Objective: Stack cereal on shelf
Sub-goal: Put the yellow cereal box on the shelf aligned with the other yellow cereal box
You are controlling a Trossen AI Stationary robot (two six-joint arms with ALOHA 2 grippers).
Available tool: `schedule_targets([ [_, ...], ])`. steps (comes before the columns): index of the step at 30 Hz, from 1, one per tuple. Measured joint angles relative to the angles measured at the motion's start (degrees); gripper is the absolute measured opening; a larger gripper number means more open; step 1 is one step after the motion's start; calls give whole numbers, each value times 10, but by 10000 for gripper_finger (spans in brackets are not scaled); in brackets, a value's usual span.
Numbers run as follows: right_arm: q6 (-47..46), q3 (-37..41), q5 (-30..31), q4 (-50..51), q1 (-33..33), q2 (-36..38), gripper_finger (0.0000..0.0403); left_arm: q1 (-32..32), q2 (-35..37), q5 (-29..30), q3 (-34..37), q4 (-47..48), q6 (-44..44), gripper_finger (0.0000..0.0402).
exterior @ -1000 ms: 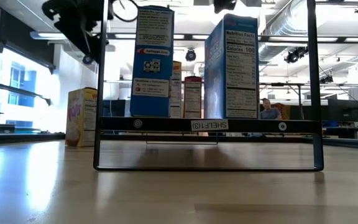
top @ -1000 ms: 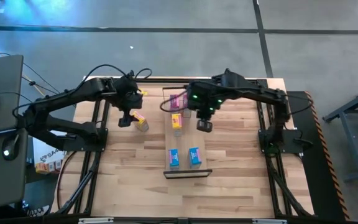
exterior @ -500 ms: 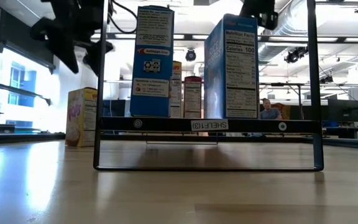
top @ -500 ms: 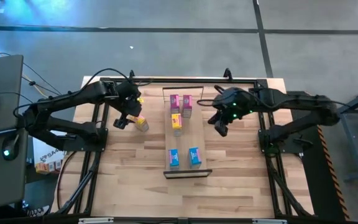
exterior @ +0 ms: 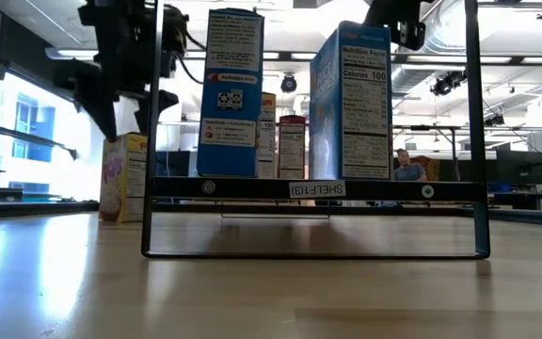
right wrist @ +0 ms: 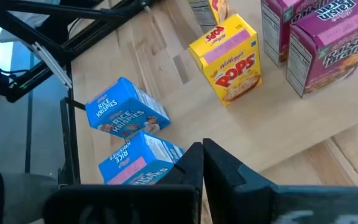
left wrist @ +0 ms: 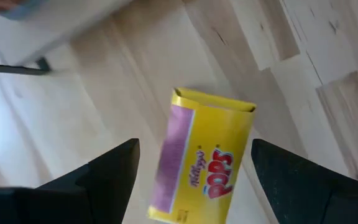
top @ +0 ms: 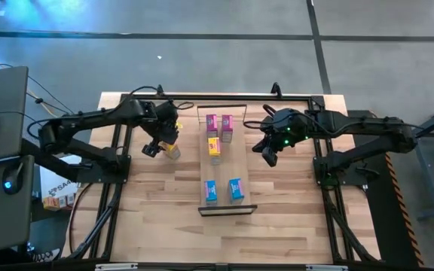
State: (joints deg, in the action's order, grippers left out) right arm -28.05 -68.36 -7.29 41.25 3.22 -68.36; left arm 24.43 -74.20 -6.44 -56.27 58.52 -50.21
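Yellow card marks the one box (top: 171,149) off the shelf (top: 224,169) in the high view: it is seen on the surface (top: 277,226) left of the plank, with the left hand (top: 157,144) directly over it. Five boxes are seen on the shelf: two pink (top: 218,124) at the far end, one yellow (top: 214,146) just in front of them, two blue (top: 224,190) near the front frame. The right hand (top: 269,153) is held to the right of the shelf, clear of every box.

In the low view the loose box (exterior: 124,177) is shown upright, its long axis vertical, left of the shelf's black frame (exterior: 314,188), beneath the left hand (exterior: 119,89).

In the left wrist view the yellow box (left wrist: 202,165) is framed between the two fingers (left wrist: 114,177), which are spread wide and touch nothing; its top flap is turned toward the hand.

In the right wrist view the fingers (right wrist: 219,163) are pressed together with nothing between them, and the blue boxes (right wrist: 129,134), the shelved yellow box (right wrist: 232,59) and the pink boxes (right wrist: 319,43) are seen beyond.
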Motion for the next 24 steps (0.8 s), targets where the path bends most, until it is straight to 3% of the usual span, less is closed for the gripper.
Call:
schedule_targets([
  [9,0,0,2,0,0,0,0,-1,-42,1,0,5,35,285],
  [18,7,0,2,-6,0,0,0,-2,-51,19,0,4,83,173],
  [24,11,0,3,-13,0,0,0,-2,2,8,-1,-19,246,122],
])
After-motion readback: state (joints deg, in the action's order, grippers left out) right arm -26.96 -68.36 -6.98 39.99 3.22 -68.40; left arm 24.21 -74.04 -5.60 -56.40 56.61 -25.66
